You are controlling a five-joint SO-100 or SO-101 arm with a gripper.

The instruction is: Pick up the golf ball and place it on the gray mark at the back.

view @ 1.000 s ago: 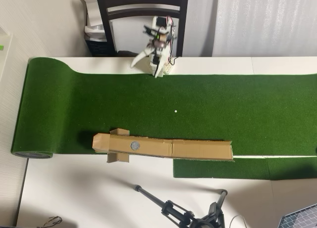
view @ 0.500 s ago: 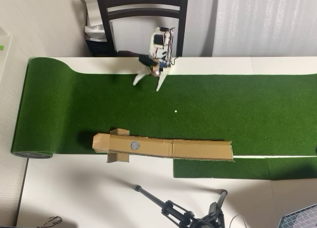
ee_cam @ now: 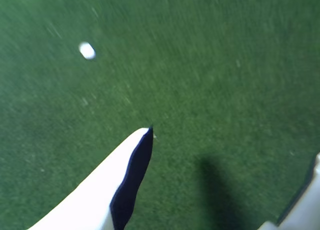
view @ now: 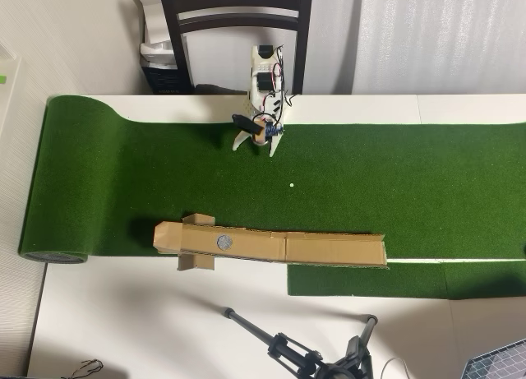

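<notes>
The golf ball is a tiny white dot on the green turf, apart from everything. In the wrist view the ball is a blurred white spot at the upper left. The gray mark is a round disc on the left part of a long brown cardboard strip. My gripper hangs over the turf near the arm's base, up and left of the ball in the overhead view. Its two white fingers are spread wide and hold nothing. In the wrist view the gripper shows one finger at the lower left and the other at the right edge.
The turf mat covers a white table, with a rolled end at the left. A dark chair stands behind the arm's base. A black tripod lies at the bottom edge of the overhead view.
</notes>
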